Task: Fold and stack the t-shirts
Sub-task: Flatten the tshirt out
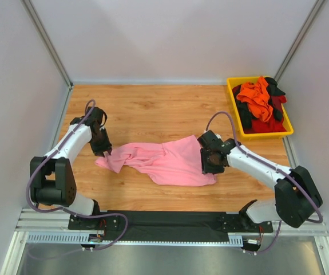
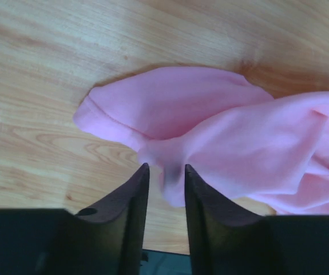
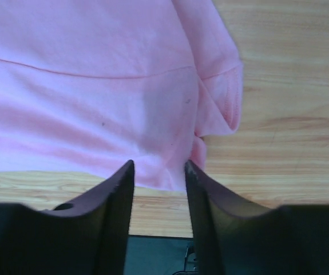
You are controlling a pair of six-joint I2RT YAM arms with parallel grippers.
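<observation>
- Pink t-shirt (image 1: 164, 162): one item, unfolded and rumpled, lying on the table in the near middle. It is stretched crosswise between the two arms. The wider part is toward the right and a narrower, bunched end is toward the left.
- Left end of the pink t-shirt: a sleeve with a hemmed edge is spread on the wood. Beside it a gathered fold runs down toward the left gripper.
- Left gripper (image 2: 165, 172): low over the shirt's left end, jaws narrow. A ridge of pink cloth shows between the two dark fingers (image 2: 131, 197).
- Right gripper (image 3: 159, 166): at the shirt's right edge, low over the cloth, jaws narrow. The hemmed edge lies between the fingertips, flat apart from a small fold. It is not clamped, only straddled.
- Orange t-shirt (image 1: 256, 97): crumpled on top of the heap in the bin.
- Red t-shirt (image 1: 265, 125): crumpled at the near end of the same heap, partly under the orange one.
- Black t-shirts (image 1: 244, 112): dark cloth tangled through the heap; the number cannot be told.
- Yellow bin (image 1: 267, 136): at the far right corner of the table, well apart from the pink t-shirt, holding the heap.
- Table (image 1: 153, 109): light wood-grain surface with white walls on three sides.
</observation>
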